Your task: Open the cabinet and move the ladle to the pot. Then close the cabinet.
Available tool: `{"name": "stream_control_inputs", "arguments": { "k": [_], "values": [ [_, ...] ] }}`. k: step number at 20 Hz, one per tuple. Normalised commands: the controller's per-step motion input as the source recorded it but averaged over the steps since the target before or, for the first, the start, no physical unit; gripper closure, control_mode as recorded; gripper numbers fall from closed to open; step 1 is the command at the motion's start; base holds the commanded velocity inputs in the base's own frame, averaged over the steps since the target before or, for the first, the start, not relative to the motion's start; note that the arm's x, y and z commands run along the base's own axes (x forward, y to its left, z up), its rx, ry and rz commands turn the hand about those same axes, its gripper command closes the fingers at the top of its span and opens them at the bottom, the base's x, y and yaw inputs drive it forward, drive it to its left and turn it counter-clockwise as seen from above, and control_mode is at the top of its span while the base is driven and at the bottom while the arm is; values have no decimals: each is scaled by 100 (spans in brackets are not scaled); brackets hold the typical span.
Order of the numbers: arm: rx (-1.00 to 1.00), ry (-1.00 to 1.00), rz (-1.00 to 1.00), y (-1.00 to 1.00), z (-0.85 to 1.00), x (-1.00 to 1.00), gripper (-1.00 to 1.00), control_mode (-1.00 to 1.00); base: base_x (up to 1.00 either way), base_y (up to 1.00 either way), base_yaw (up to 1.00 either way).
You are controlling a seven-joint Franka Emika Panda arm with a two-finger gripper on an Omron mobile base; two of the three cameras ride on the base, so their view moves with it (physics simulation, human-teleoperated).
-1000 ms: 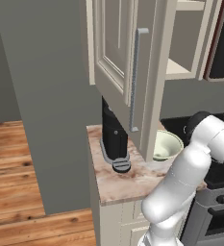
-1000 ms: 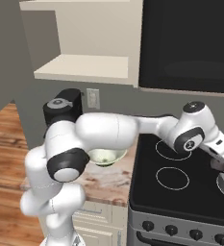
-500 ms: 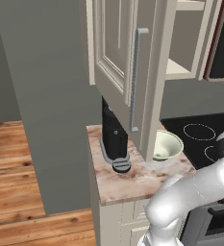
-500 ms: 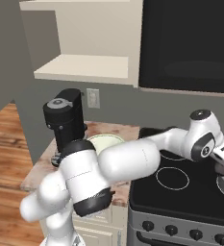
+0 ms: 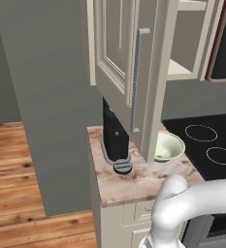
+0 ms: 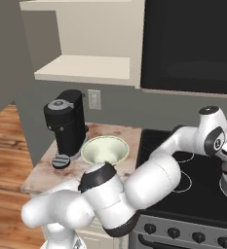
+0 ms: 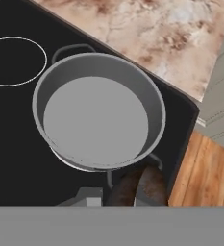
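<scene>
- Cabinet point(image 5: 119, 58): door stands swung wide over the bench point(image 5: 134, 179), grey bar handle point(image 5: 137, 82) facing out. Shelf inside looks bare. Closing not yet done. Risk: on the way to the handle the long arm could clip the door edge, or sweep the coffee machine point(image 5: 115, 135) and the pale bowl point(image 5: 168, 145) standing right under it.
- Cooktop point(image 7: 17, 144): black glass, slick. A hard drop could make the pot skid.
- Pot point(image 7: 94, 120): grey, empty, 2 loop handles, sits near the cooktop's corner, directly below the hand.
- Ladle point(image 7: 152, 185): brown rounded end at the bottom of the hand view, over the pot's near rim, not over its middle. Judged risk: let go here and it strikes the rim, tips out onto the glass or falls toward the wood floor beyond the corner.
- Tool point(image 7: 132, 194): clenched, apparently grasping the ladle; the contact itself is hard to make out. A thin grip could let the ladle swivel before release.
</scene>
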Motion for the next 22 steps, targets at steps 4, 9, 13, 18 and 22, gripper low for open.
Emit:
{"name": "stream_control_inputs", "arguments": {
  "k": [4,9,13,18,22],
  "values": [
    [0,0,0,-18,-17,14,100,-100,0,0,0],
    [0,0,0,-19,-16,11,100,-100,0,0,0],
    [0,0,0,-16,-18,12,100,-100,0,0,0],
    [0,0,0,-13,-20,15,100,-100,0,0,0],
    [0,0,0,-16,-16,12,100,-100,0,0,0]
  ]
}}
